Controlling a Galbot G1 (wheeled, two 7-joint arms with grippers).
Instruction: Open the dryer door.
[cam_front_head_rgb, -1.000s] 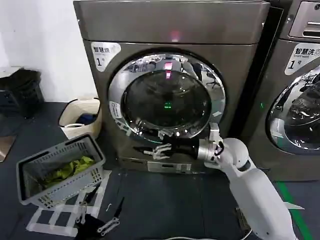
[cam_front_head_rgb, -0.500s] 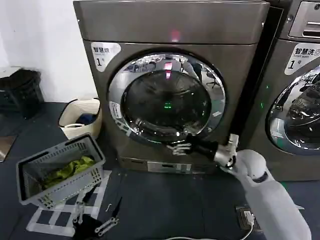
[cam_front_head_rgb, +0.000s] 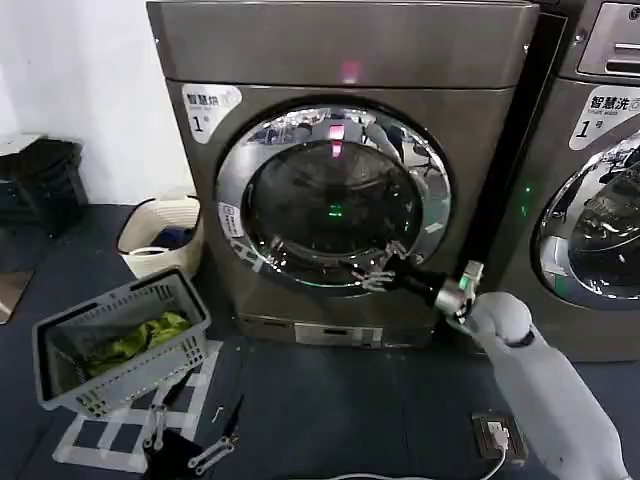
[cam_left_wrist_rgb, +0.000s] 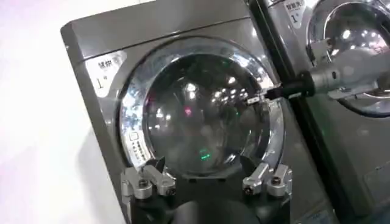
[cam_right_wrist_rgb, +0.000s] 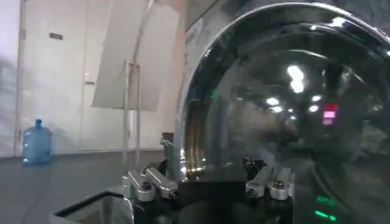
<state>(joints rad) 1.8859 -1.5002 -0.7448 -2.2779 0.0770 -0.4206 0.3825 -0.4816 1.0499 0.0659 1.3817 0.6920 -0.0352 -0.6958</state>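
A grey basket (cam_front_head_rgb: 120, 345) of green cloth (cam_front_head_rgb: 135, 340) sits on the dark floor (cam_front_head_rgb: 330, 400) near its left edge. Behind it, by the white wall (cam_front_head_rgb: 80, 90), stands a cream tub (cam_front_head_rgb: 160, 235). A second machine (cam_front_head_rgb: 590, 180) fills the right edge.

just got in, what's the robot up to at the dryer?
The right claw is at the lower right of the dryer door, fingers spread open in front of the chrome ring, going for the edge to pull it open. The door looks shut, seated flush in the machine front. The left claw hangs back, open, facing the door from a distance and touching nothing. A grey basket with green cloth sits on the floor to the left.
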